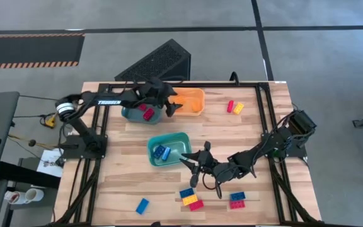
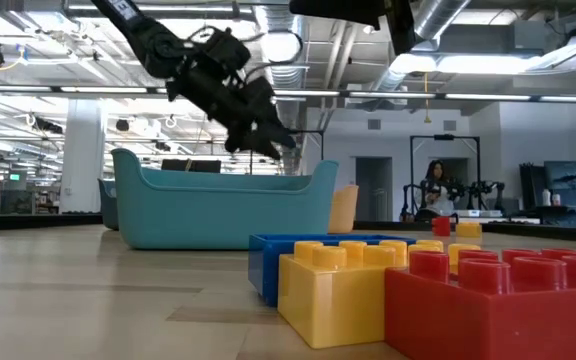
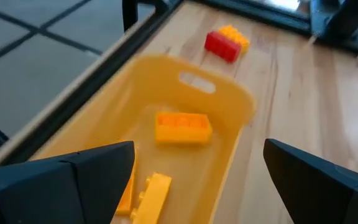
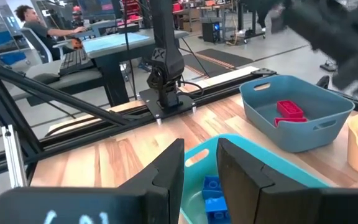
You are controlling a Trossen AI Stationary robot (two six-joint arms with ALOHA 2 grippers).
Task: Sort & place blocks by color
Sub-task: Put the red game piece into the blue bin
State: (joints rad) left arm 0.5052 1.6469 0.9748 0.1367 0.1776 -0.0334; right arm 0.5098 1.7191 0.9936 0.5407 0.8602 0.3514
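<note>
My left gripper (image 1: 172,106) hangs open and empty over the orange tray (image 1: 194,94). This tray holds yellow blocks (image 3: 183,127), and my fingers stand wide apart above it in the left wrist view (image 3: 197,162). My right gripper (image 1: 191,162) is at the right rim of the teal tray (image 1: 175,137). Its fingers are a narrow gap apart with nothing between them (image 4: 201,168). Blue blocks (image 1: 162,152) lie in the teal tray. A red block (image 1: 147,114) lies in the blue-grey tray (image 1: 131,113).
Loose blocks lie on the wood. A red and yellow pair (image 1: 234,107) is at the far right. A blue block (image 1: 142,205), a blue-yellow-red cluster (image 1: 191,198) and a blue and red pair (image 1: 237,200) lie near the front edge. A dark frame (image 1: 260,113) rims the table.
</note>
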